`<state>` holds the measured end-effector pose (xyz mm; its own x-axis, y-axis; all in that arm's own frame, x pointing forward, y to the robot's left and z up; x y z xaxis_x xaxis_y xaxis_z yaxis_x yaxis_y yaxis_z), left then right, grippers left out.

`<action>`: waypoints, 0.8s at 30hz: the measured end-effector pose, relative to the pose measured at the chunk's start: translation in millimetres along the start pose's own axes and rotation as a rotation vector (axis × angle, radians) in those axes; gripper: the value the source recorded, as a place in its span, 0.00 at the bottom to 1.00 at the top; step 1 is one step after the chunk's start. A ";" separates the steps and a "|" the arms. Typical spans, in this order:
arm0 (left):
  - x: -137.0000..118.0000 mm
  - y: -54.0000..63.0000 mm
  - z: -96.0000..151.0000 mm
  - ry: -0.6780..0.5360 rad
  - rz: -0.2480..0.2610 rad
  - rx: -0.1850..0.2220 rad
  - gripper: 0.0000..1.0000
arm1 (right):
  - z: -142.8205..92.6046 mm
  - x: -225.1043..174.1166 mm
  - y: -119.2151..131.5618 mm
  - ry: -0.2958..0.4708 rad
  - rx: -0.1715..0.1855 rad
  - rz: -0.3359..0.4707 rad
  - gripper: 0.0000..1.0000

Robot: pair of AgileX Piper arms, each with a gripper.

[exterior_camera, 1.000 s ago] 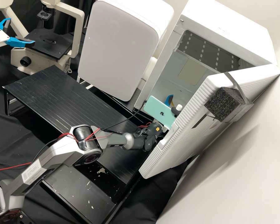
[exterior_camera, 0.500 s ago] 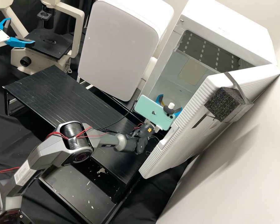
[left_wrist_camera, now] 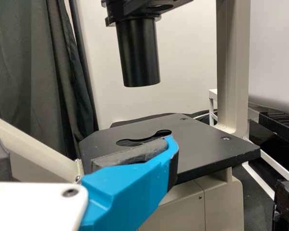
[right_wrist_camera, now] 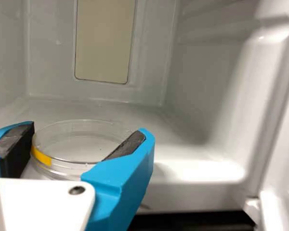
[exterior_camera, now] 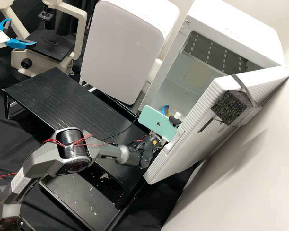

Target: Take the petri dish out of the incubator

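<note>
In the high view my right gripper [exterior_camera: 165, 110] is at the front of the open white incubator [exterior_camera: 229, 27], partly hidden behind a mint phone. Yellow shows beside its blue finger. The right wrist view has the clear, round petri dish [right_wrist_camera: 79, 149] with a yellow label, level between the two pads of my right gripper [right_wrist_camera: 85, 139], which is shut on its sides. My left gripper [exterior_camera: 21, 32] stands open and empty by the microscope at the upper left; in the left wrist view, the left gripper [left_wrist_camera: 86, 147] has one finger before the black stage.
The incubator door [exterior_camera: 196, 118] stands open close beside the right gripper. A long black bench platform [exterior_camera: 70, 99] lies left of it. A white-grey appliance [exterior_camera: 122, 48] rises behind, and the microscope [exterior_camera: 77, 35] is at upper left.
My right gripper has shifted left, then slightly toward the front of the incubator, and the yellow on the dish has moved with it. The left gripper has kept still.
</note>
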<state>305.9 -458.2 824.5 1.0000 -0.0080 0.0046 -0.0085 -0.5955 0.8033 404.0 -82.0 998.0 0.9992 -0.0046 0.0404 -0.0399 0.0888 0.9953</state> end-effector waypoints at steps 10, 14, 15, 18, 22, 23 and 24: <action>0.0 0.0 0.0 0.000 0.000 0.000 1.00 | 1.9 -50.1 10.1 0.017 0.010 0.029 0.00; 0.0 0.0 0.0 0.000 0.000 0.000 1.00 | -1.8 -68.0 7.1 0.041 0.016 0.025 0.00; 0.0 0.0 0.0 0.000 0.000 0.000 1.00 | -3.4 -73.0 6.4 0.051 0.017 0.025 0.00; 0.0 0.0 0.0 0.000 0.000 0.000 1.00 | -9.3 -88.2 4.2 0.087 0.030 0.037 0.00; 0.0 0.0 0.0 0.000 0.000 0.000 1.00 | -21.3 -106.4 1.0 0.152 0.043 0.057 0.00; 0.0 0.0 0.0 0.000 0.000 0.000 1.00 | -24.1 -109.8 -1.3 0.164 0.048 0.056 0.00; 0.0 0.0 0.0 0.000 0.000 0.000 1.00 | -27.4 -113.3 -3.0 0.173 0.051 0.057 0.00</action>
<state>305.9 -458.2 824.5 1.0000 -0.0080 0.0046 -0.0085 -0.5955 0.8033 291.1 -54.4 988.0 0.9816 0.1706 0.0855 -0.0925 0.0332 0.9952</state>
